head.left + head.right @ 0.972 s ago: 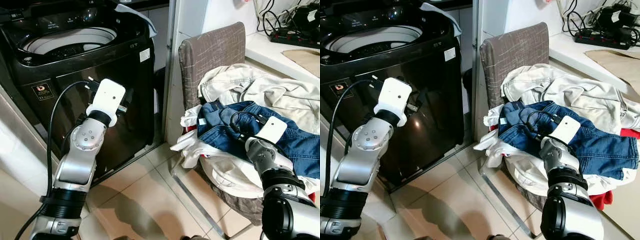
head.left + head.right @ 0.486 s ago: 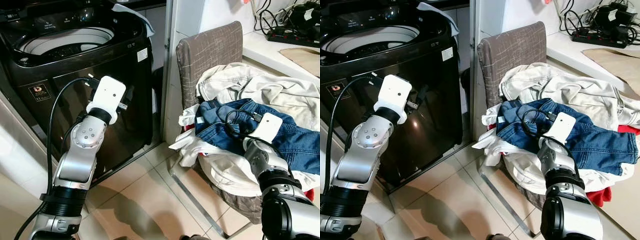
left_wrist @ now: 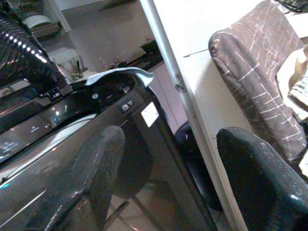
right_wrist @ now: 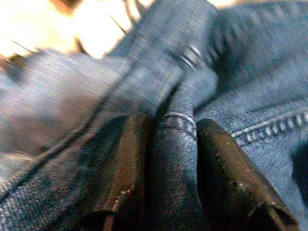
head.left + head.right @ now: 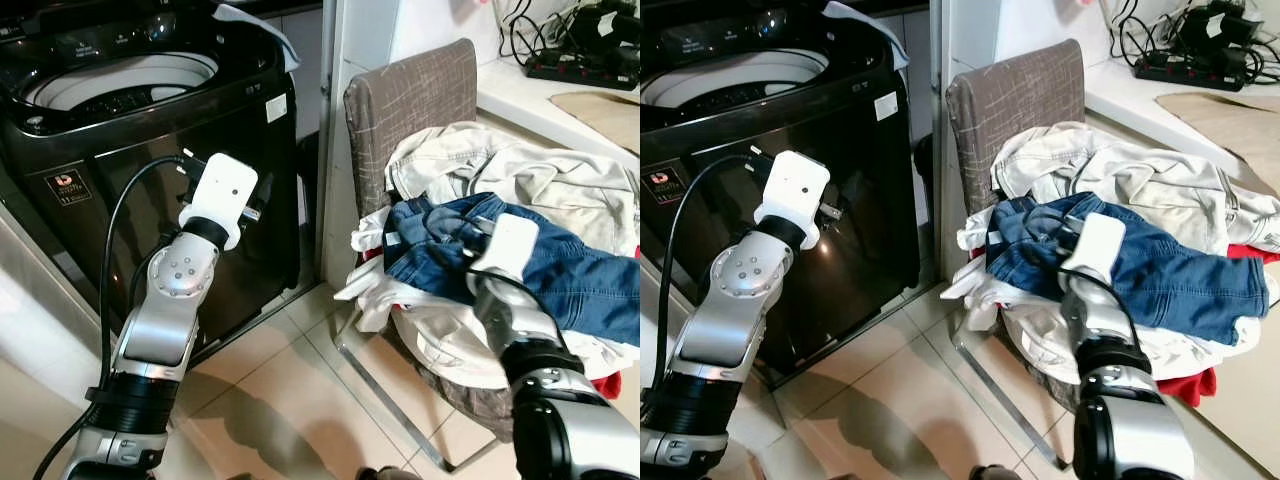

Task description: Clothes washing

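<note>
Blue jeans [image 5: 560, 270] lie on top of the clothes pile on the chair [image 5: 410, 100], over a white shirt [image 5: 440, 335] and against a cream jacket [image 5: 520, 180]; a bit of red cloth [image 5: 1185, 385] pokes out underneath. My right gripper [image 4: 166, 159] is clenched on a fold of the jeans, denim bunched between both fingers [image 4: 120, 163]. My left gripper [image 3: 168, 173] hangs released, fingers apart, raised in front of the black washing machine [image 5: 150, 130], touching nothing. The machine stands just left of the chair, its lid open with the white drum rim [image 5: 120, 80] showing. Power strip [image 5: 590, 65] on the counter [image 5: 520, 95] behind the chair. Tiled floor [image 5: 280, 390] below.
</note>
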You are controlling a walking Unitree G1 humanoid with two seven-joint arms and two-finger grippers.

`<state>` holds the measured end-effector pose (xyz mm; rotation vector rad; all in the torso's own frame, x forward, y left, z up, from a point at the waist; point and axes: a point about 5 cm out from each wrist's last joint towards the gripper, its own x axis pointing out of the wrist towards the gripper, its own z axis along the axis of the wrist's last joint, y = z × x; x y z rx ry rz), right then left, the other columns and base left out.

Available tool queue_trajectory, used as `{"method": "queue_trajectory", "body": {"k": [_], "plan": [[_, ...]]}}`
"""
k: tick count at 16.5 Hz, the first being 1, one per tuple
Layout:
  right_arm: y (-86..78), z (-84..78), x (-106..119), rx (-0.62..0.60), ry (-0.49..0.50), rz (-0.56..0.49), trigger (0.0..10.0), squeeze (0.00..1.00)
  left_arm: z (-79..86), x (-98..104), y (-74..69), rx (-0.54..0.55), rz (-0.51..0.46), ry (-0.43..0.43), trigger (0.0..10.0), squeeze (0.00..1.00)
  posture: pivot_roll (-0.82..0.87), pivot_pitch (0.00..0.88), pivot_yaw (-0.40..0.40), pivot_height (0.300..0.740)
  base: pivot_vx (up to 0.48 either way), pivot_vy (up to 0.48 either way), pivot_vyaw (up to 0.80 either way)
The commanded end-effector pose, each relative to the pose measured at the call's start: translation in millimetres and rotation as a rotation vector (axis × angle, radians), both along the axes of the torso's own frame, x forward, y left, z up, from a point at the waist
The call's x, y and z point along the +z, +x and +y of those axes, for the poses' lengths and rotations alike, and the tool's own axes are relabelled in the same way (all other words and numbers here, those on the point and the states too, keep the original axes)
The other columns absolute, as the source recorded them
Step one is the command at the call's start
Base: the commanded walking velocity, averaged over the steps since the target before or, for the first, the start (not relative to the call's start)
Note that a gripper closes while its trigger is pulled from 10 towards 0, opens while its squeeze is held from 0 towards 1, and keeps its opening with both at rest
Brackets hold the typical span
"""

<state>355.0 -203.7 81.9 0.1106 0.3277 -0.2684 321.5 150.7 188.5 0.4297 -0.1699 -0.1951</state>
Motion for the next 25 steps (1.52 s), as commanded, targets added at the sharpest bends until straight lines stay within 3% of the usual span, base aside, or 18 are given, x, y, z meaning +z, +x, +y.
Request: {"method": "queue_trajectory", "body": {"k": [1, 4, 5, 6, 7, 8, 11, 12, 13, 18, 22, 25], "plan": [[14.0, 7.7, 32, 0.068, -0.082, -0.139, 0.0, 0.00, -3.0, 4, 1.1, -0.003, -0.020, 0.012, 10.0, 0.00, 0.01, 0.005, -0.016, 0.740, 0.000, 0.000, 0.00], [17.6, 12.1, 47, 0.108, -0.138, -0.220, 0.0, 0.00, -2.3, 5, 1.6, 0.004, -0.027, 0.011, 10.0, 0.00, 0.01, 0.000, -0.020, 0.740, 0.000, 0.000, 0.00], [20.7, 20.2, 65, 0.157, -0.178, -0.317, 0.0, 0.00, -2.6, 5, 1.5, 0.005, -0.029, 0.009, 10.0, 0.00, 0.01, 0.000, -0.020, 0.740, 0.000, 0.000, 0.00], [22.5, 39.0, 99, 0.262, -0.268, -0.488, 0.0, 0.00, -4.0, 5, 1.6, 0.005, -0.030, 0.005, 10.0, 0.00, 0.01, 0.000, -0.018, 0.740, 0.000, 0.000, 0.00], [22.2, 45.2, 109, 0.289, -0.292, -0.536, 0.0, 0.00, -4.8, 5, 1.5, 0.004, -0.031, 0.003, 10.0, 0.00, 0.01, 0.000, -0.018, 0.740, 0.000, 0.000, 0.00], [21.6, 56.8, 127, 0.342, -0.304, -0.605, 0.0, 0.00, -7.2, 5, 1.5, 0.006, -0.032, -0.011, 10.0, 0.00, 0.00, 0.000, -0.017, 0.740, 0.000, 0.000, 0.00], [20.0, 68.9, 152, 0.404, -0.252, -0.692, 0.0, 0.00, -12.5, 4, 0.7, 0.016, -0.039, -0.040, 10.0, 0.00, 0.00, 0.000, -0.024, 0.740, 0.000, 0.000, 0.00], [15.0, 81.2, 166, 0.487, -0.223, -0.749, 0.0, 0.00, -15.0, 2, -0.4, 0.046, -0.043, -0.068, 10.0, 0.00, 0.00, 0.000, -0.028, 0.740, 0.000, 0.000, 0.00], [13.7, 83.1, 166, 0.500, -0.227, -0.753, 0.0, 0.00, -14.8, 1, -0.4, 0.061, -0.043, -0.071, 10.0, 0.00, 0.00, 0.000, -0.031, 0.740, 0.000, 0.000, 0.00], [5.0, 89.2, 106, 0.568, -0.140, -0.564, 0.0, 0.02, 8.7, -8, 3.6, 0.310, -0.007, -0.131, 10.0, 0.00, 0.01, 0.000, -0.043, 0.740, 0.000, 0.000, 0.63], [-4.3, 87.1, 75, 0.630, -0.163, -0.477, 0.0, 0.09, 11.9, -17, 1.4, 0.376, 0.025, -0.098, 10.0, 0.00, 0.01, 0.000, -0.043, 0.740, 0.000, 0.000, 0.76], [-7.9, 79.7, 66, 0.626, -0.168, -0.448, 0.0, 0.09, 6.4, -17, 2.5, 0.355, 0.030, -0.093, 10.0, 0.00, 0.00, 0.000, -0.040, 0.740, 0.000, 0.000, 0.74]]}}
